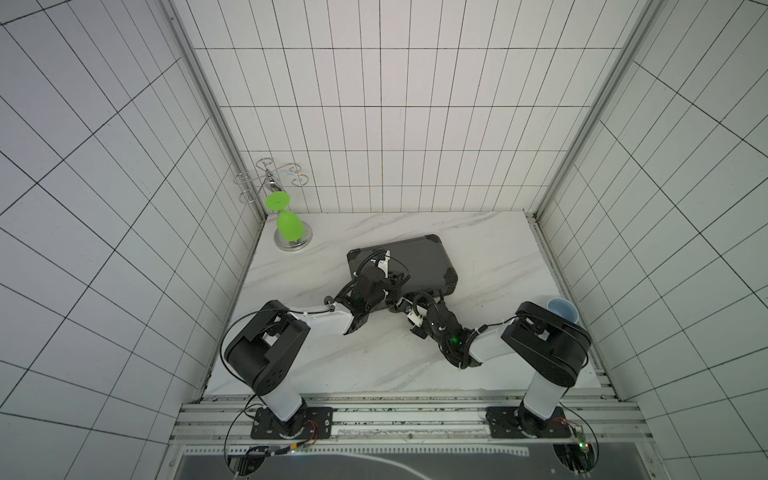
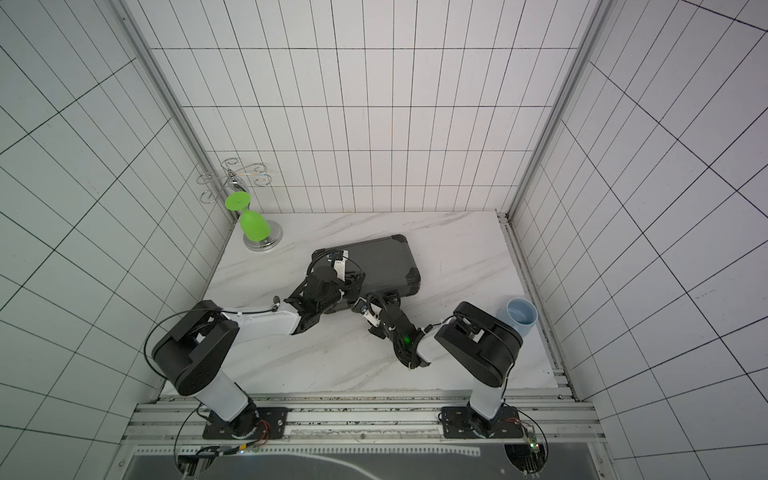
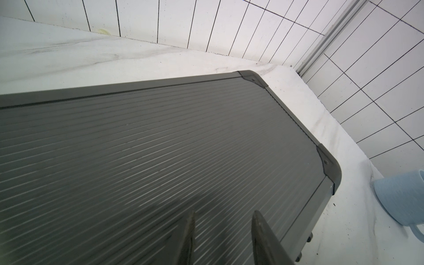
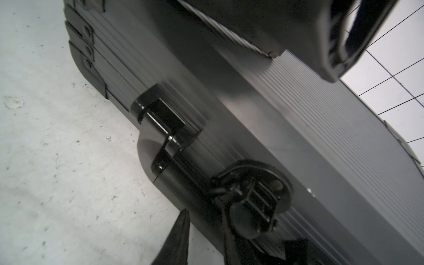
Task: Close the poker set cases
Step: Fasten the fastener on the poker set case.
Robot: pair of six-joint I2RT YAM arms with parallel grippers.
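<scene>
Left gripper [image 3: 223, 213] fingers hung parted and empty just above the ribbed lid [image 3: 160, 149] of the case [image 1: 419, 259]. Case lay on the table [image 1: 498, 249] near its middle, lid down, contents hidden; closing was judged largely done. Right gripper [image 4: 203, 214] stood slightly open at a front latch [image 4: 252, 190]. Whether that latch was fastened could not be told, so latching may remain. Blue mug [image 2: 521, 318], well apart, looked empty. Green glass [image 1: 288, 224] hung inverted on its rack [image 1: 274, 174].
</scene>
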